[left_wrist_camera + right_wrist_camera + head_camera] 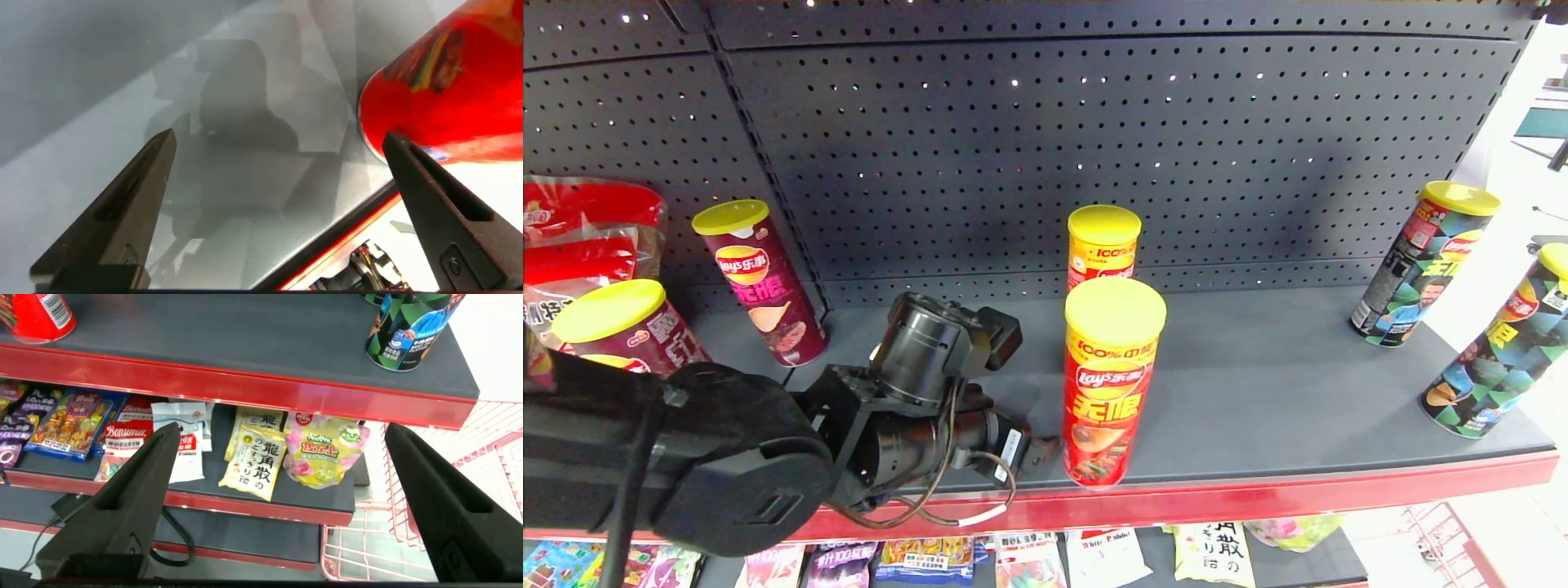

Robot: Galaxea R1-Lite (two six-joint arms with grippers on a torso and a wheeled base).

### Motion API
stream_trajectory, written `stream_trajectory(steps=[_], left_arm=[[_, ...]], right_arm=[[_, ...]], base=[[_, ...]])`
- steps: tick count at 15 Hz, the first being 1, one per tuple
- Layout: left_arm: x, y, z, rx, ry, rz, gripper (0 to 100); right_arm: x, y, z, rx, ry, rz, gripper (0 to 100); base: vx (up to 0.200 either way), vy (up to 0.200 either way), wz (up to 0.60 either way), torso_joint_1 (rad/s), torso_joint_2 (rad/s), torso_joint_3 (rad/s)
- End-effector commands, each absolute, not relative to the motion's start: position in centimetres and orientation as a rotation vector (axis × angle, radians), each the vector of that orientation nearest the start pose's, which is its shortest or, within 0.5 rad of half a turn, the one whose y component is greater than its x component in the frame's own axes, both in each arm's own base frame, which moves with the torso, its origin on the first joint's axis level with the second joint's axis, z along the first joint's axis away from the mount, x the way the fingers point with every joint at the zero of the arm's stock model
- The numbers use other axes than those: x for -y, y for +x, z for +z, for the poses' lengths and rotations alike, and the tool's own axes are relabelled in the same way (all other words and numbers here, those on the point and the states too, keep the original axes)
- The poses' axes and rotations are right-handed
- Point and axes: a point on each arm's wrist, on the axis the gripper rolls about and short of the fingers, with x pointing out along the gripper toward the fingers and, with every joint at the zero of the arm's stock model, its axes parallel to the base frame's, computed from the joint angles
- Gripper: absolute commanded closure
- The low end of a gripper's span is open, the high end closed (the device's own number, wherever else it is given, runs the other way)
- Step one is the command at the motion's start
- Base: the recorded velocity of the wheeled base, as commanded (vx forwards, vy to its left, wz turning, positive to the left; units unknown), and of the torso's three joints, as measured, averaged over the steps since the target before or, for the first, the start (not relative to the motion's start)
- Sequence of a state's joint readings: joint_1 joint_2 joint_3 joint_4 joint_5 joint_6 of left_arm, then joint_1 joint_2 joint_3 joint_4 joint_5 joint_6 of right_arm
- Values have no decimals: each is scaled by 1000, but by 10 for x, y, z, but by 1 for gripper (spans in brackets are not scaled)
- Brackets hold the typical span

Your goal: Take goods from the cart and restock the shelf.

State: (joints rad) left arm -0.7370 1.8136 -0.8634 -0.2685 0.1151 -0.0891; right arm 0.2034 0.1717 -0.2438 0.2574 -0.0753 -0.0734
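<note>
A red chip can with a yellow lid stands upright at the front edge of the grey shelf. A second one stands behind it. My left gripper is open just left of the front can's base, low over the shelf, with nothing between its fingers. My right gripper is open and empty, out in front of the shelf's red edge and below it.
Two maroon cans and red bags stand at the shelf's left, two green-black cans at its right. Snack packets lie on the lower shelf. A pink wire cart is below on the right.
</note>
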Motion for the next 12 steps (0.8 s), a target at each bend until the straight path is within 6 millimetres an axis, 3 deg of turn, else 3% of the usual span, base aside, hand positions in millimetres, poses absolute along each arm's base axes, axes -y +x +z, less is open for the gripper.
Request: stream_trajectory(steps=[1, 3, 6, 10, 12], left_arm=[[201, 226, 134, -647, 196, -566, 0], [185, 212, 140, -639, 189, -561, 0], [141, 170, 168, -550, 146, -546, 0], [70, 87, 201, -559, 172, -527, 0], [31, 45, 205, -547, 212, -448, 0]], right_arm=[[7, -25, 121, -179, -99, 135, 0], [7, -25, 120, -185, -100, 135, 0], [6, -23, 119, -205, -107, 135, 0], [5, -13, 123, -270, -133, 124, 0], [4, -7, 133, -295, -140, 68, 0]], base=[[0, 0, 0, 0, 0, 0], [0, 0, 0, 0, 0, 0], [0, 0, 0, 0, 0, 0], [0, 0, 0, 0, 0, 0], [0, 0, 0, 0, 0, 0]])
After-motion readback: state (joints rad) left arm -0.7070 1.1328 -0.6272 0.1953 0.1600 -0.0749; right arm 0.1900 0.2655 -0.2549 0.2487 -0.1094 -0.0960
